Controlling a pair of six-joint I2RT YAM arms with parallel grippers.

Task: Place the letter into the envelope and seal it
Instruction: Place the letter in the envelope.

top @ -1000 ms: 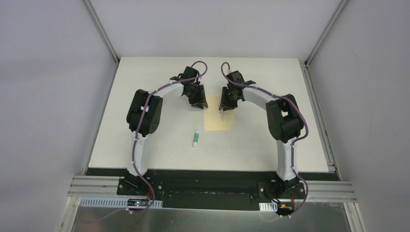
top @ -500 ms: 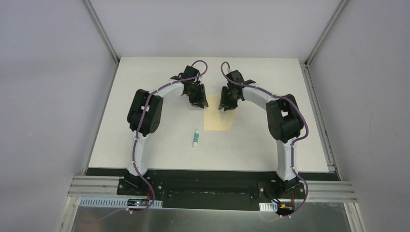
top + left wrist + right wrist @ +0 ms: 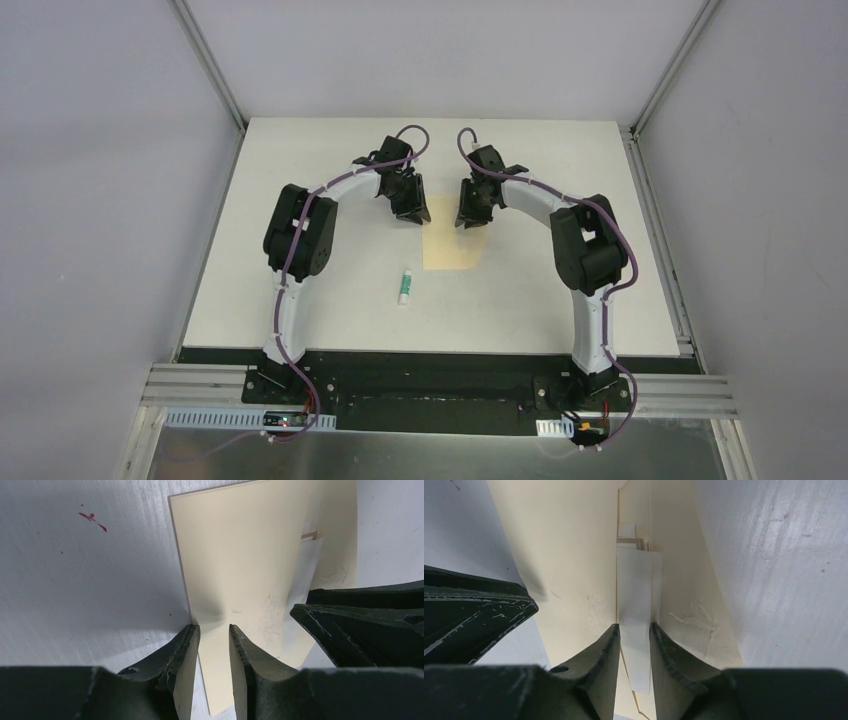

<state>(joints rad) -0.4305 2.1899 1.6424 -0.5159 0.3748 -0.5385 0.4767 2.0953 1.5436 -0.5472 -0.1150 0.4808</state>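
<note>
Count: one tube, one envelope, one letter, two grippers, all on the white table (image 3: 290, 150).

Tube (image 3: 405, 287): small, white with a green end. It lies flat at about 8 o'clock from the envelope, apart from it and untouched, with its long axis near 12–6.

Left gripper (image 3: 214, 634): the jaws are drawn in to a narrow gap and set over the left edge of the envelope (image 3: 450, 252). The upper layer lies flat on the lower one, and a slight dent is seen in it just above the fingertips.

Envelope: yellow-tan, lying at table centre with its long axis 12–6. The mouth is along the 3 o'clock side, under the right gripper. The 6 o'clock end rests flat on the table.

Letter (image 3: 639, 580): paler than the envelope and seen as a narrow strip. Its long axis is set along the envelope's. Its leading edge lies between the two envelope layers, and its trailing edge is outside the mouth.

Right gripper (image 3: 635, 630): the jaws are likewise narrowed but still apart over the exposed strip of the letter.
</note>
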